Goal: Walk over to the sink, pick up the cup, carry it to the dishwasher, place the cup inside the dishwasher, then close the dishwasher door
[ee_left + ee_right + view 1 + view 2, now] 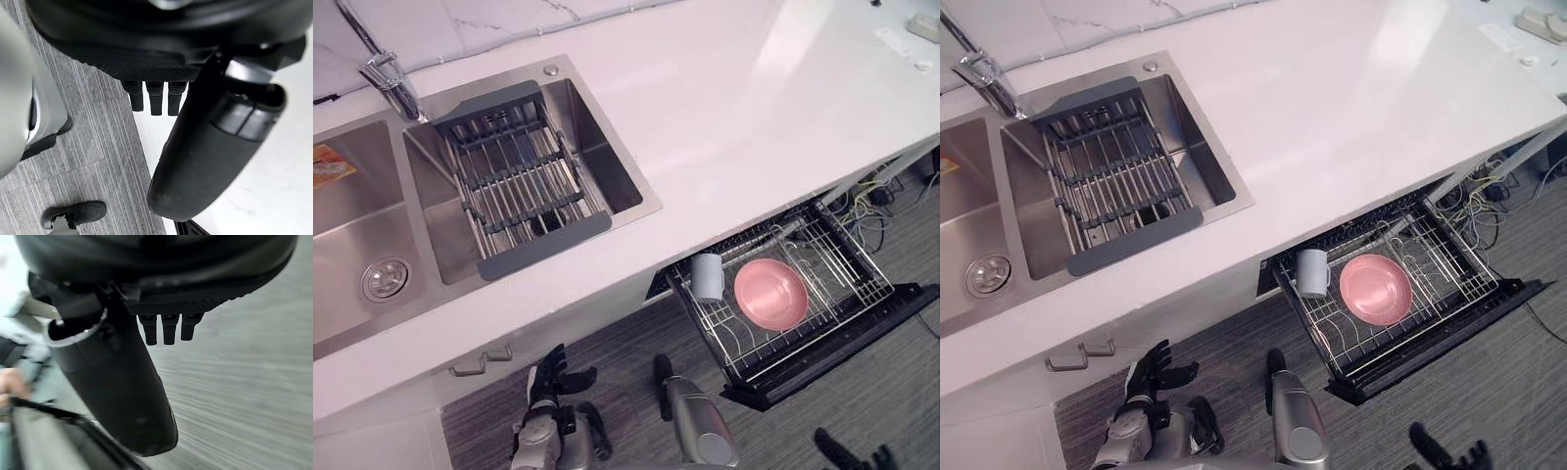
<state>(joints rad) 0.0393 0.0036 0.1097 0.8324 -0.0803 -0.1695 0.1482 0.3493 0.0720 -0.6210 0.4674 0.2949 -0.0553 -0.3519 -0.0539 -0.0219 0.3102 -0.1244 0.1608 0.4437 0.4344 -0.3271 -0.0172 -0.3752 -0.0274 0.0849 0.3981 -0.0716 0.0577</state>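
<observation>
A pale grey cup [707,276] lies on its side in the left end of the pulled-out dishwasher rack [847,259], beside a pink plate [771,294]. The dishwasher drawer is slid out below the counter. My left hand [551,377] is low in front of the cabinet, well left of the cup, fingers spread and empty. Its wrist view shows straight fingers [156,100] over the floor. My right hand [847,452] hangs low past the drawer's front edge, its fingers [168,330] straight and holding nothing.
A double steel sink [372,225] sits in the white counter [744,108], with a grey drying rack [519,176] across its right basin and a faucet [393,83] behind. A cabinet handle [480,364] is near my left hand. Loose cables [876,201] lie right of the dishwasher.
</observation>
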